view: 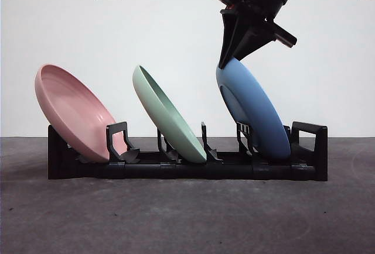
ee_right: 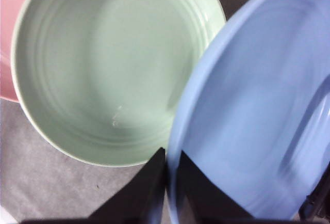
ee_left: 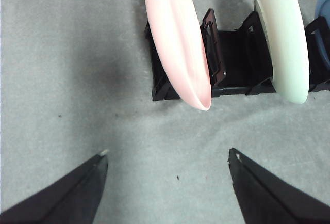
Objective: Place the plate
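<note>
With the right gripper [view: 229, 61] clamped on the blue plate's [view: 252, 107] rim, the plate should be settled fully into the rack [view: 187, 166] slot before release.

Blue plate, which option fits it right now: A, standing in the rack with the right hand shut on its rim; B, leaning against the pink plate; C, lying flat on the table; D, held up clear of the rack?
A: the blue plate stands in the rack, and the right hand pinches its top rim.
</note>
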{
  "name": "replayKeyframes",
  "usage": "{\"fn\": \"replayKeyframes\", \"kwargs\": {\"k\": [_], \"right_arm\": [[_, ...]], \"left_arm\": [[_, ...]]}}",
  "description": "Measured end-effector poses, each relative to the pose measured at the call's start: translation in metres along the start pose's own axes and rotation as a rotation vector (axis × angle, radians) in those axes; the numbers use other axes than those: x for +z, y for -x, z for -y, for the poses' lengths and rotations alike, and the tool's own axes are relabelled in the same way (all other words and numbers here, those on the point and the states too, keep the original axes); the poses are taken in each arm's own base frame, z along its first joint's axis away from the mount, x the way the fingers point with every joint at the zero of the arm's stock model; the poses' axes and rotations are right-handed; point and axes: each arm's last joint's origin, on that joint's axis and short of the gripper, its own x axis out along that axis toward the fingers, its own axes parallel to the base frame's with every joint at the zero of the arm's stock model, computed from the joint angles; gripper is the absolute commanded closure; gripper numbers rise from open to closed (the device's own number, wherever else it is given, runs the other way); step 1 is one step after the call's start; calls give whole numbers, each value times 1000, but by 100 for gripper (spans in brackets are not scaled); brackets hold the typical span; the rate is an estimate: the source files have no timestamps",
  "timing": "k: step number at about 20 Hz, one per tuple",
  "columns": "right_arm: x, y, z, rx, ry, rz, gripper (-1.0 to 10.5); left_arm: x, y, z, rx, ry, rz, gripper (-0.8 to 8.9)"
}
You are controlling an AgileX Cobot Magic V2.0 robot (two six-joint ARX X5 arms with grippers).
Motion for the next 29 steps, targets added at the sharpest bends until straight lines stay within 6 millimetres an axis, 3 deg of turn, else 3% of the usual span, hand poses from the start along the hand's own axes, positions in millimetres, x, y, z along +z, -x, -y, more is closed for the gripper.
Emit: {"fn": "replayKeyframes", "kwargs": {"k": [4, 10, 13, 16, 19, 22, 26, 29], "right_arm": [[2, 10, -5, 22, 6, 10, 938], [3, 60, -27, 87, 44, 71, 938], [-4, 74, -37, 146, 102, 71, 938], [-20, 96, -59, 100, 219, 111, 938], [-54, 119, -84, -25, 365, 208, 938], [-93, 126, -99, -13, 499, 315, 938], [-158, 116, -102, -76, 646, 338, 938], [-199, 94, -102, -138, 760, 264, 938]], "left_arm": [[1, 0, 0, -1, -3, 11, 439], [2, 0, 0, -1, -5, 17, 439], [2, 0, 0, -1, -5, 18, 439], [2, 0, 0, -1, -5, 18, 439], [2, 0, 0, -1, -5, 18, 439], [2, 0, 0, -1, -6, 23, 439], [2, 0, 0, -1, -6, 23, 439], [2, 0, 0, -2, -6, 23, 439]]}}
